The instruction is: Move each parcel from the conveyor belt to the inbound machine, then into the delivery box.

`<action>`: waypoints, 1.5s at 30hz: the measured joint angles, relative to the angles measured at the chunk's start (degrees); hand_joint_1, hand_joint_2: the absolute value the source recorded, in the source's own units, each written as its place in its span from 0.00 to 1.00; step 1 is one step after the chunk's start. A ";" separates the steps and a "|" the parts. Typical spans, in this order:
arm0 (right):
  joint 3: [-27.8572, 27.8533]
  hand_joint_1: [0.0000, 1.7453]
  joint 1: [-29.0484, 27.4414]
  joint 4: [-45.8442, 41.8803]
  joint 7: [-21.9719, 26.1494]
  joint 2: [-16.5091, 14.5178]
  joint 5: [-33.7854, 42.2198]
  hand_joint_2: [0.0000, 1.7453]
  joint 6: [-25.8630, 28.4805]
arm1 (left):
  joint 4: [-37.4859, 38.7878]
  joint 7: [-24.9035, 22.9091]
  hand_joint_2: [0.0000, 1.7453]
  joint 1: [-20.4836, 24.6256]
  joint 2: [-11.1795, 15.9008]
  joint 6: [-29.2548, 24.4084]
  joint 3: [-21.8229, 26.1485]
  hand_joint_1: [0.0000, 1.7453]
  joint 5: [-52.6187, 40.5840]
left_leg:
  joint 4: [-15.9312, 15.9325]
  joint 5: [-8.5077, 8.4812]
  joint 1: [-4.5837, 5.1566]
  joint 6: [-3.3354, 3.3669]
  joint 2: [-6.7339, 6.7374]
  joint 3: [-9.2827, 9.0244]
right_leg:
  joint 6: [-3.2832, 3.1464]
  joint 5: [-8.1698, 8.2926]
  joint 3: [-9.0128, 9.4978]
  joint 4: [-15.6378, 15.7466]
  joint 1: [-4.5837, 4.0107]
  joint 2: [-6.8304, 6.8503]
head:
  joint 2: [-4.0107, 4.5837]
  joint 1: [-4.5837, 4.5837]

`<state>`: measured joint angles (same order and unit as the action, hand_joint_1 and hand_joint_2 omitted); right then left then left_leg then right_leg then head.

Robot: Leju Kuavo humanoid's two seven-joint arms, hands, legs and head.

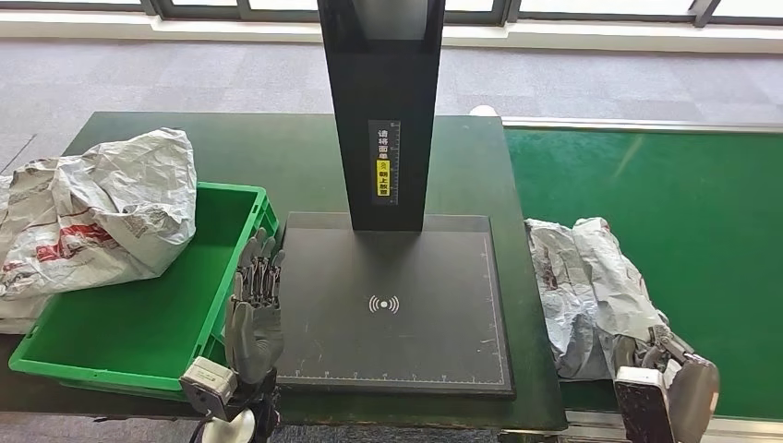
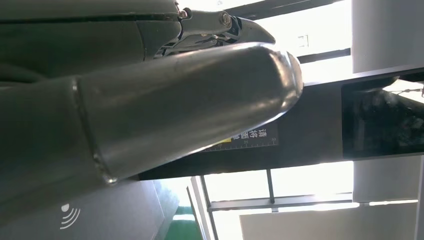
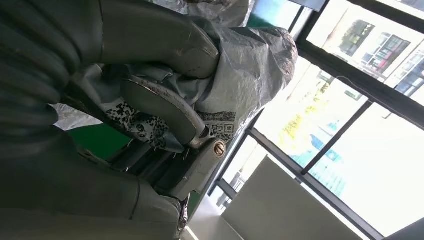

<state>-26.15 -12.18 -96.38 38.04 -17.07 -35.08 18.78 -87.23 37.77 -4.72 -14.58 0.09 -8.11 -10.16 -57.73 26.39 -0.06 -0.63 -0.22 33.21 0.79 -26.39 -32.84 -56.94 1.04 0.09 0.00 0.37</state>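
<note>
Parcel in hand: the grey poly-bag parcel (image 1: 586,291) is held up over the green conveyor belt (image 1: 702,240), just right of the inbound machine's black scan plate (image 1: 397,305).
My right hand: my right hand (image 1: 660,355) is at the parcel's near end; in the right wrist view my thumb (image 3: 165,35) and fingers (image 3: 160,107) fold into the crinkled film beside a printed code label (image 3: 220,127), so I judge I am gripping the bag, though how firmly I cannot say, since the film hides the contact.
My left hand: my left hand (image 1: 254,305) stands upright with its fingers straight and empty, at the plate's left edge beside the green delivery box (image 1: 138,323).
Long axis: the parcel runs away from me, roughly along the plate's right edge.
Which way it lies: the bag stretches forward from my right hand and the plate is to its left.
Nearer arm: the right, plainly; the left is across the whole plate.
Coming move: carry left, onto the plate by the scan mark (image 1: 383,304).
Already delivered: another grey bag (image 1: 102,212) slumps over the box's far left rim.
</note>
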 joint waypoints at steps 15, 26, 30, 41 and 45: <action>2.49 1.00 1.36 -0.21 0.08 0.02 3.07 1.00 0.96 | 0.85 -0.17 0.00 0.70 0.00 0.15 0.07 0.00 0.08 | 0.00 0.00 -0.01 -0.01 0.00 0.00 | 0.00 0.00 -0.01 -0.01 -0.01 -0.01 | 0.00 0.00; 17.22 1.00 7.55 2.60 0.61 0.05 3.89 1.00 -6.10 | 3.59 -0.34 0.00 3.81 -0.14 1.42 -0.05 0.00 0.71 | 0.01 -0.08 -0.07 -0.13 0.33 -0.04 | -0.17 0.13 -0.10 -0.07 -0.07 -0.29 | 0.00 0.01; 31.80 1.00 12.13 9.33 -0.13 0.12 4.96 1.00 -7.40 | 5.27 -0.34 0.00 4.96 -0.27 1.80 -0.68 0.00 0.97 | 0.02 -0.18 -0.17 -0.23 0.28 -0.04 | -0.23 0.16 -0.10 -0.12 -0.17 -0.27 | 0.00 0.01; 45.62 1.00 19.06 22.07 -2.23 0.50 9.88 1.00 -6.53 | 3.77 -1.15 0.00 4.82 -0.28 0.52 -0.91 0.00 2.22 | 0.01 -0.20 -0.18 -0.28 0.13 0.03 | -0.25 0.17 -0.13 -0.11 -0.18 -0.21 | 0.00 0.02; 45.80 1.00 19.31 24.18 -2.47 0.51 10.46 1.00 -7.06 | 2.99 -1.32 0.00 4.75 -0.28 0.06 -0.90 0.00 2.73 | 0.01 -0.20 -0.18 -0.28 0.12 0.03 | -0.25 0.17 -0.15 -0.10 -0.18 -0.20 | 0.00 0.02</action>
<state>19.65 7.13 -72.20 35.57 -16.56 -24.61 11.71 -84.24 36.45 0.04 -14.86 0.15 -9.01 -7.43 -57.72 26.19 -0.24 -0.91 -0.10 33.24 0.53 -26.22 -32.99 -57.04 0.86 -0.11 0.00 0.39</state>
